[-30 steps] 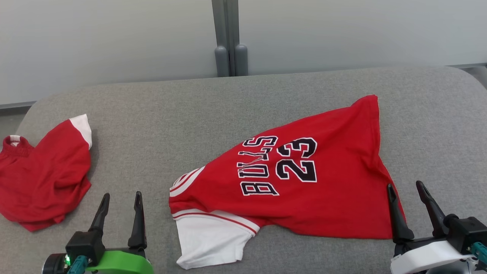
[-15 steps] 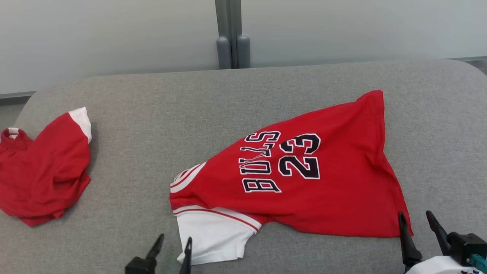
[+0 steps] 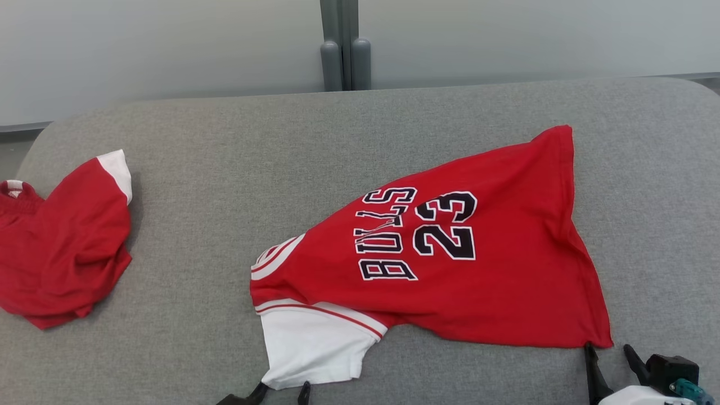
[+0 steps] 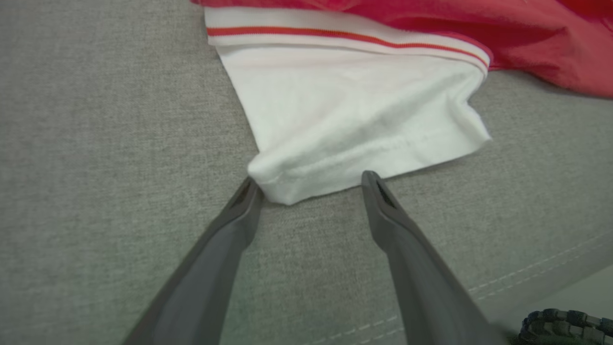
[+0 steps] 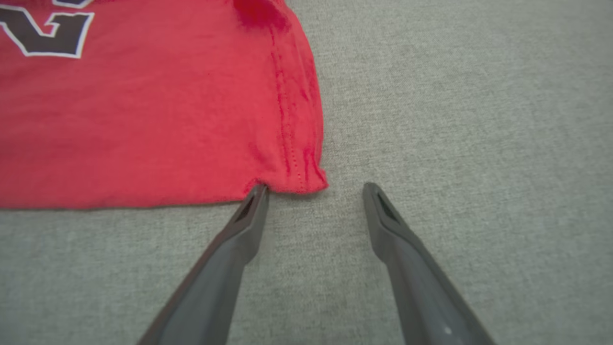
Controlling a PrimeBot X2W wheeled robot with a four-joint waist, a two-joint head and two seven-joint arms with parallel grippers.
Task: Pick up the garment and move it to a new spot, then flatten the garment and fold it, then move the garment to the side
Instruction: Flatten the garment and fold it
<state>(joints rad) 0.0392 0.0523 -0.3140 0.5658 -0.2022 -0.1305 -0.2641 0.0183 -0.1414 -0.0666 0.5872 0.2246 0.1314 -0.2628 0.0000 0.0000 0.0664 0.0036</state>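
A grey fabric-covered surface [image 3: 225, 169] with rounded far corners carries two garments. A red jersey [image 3: 506, 292] printed BULLS 23 lies spread on it, with its white sleeve [image 3: 315, 349] at the jersey's near left corner. Well to the left of the jersey lies a crumpled red garment [image 3: 62, 253] with a white cuff.

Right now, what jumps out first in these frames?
A red jersey lettered BULLS 23 lies mid-right on the grey cushion, white sleeve nearest the robot. A second red garment sits crumpled far left. The left gripper stands open at the sleeve hem, the right gripper at the jersey's corner.
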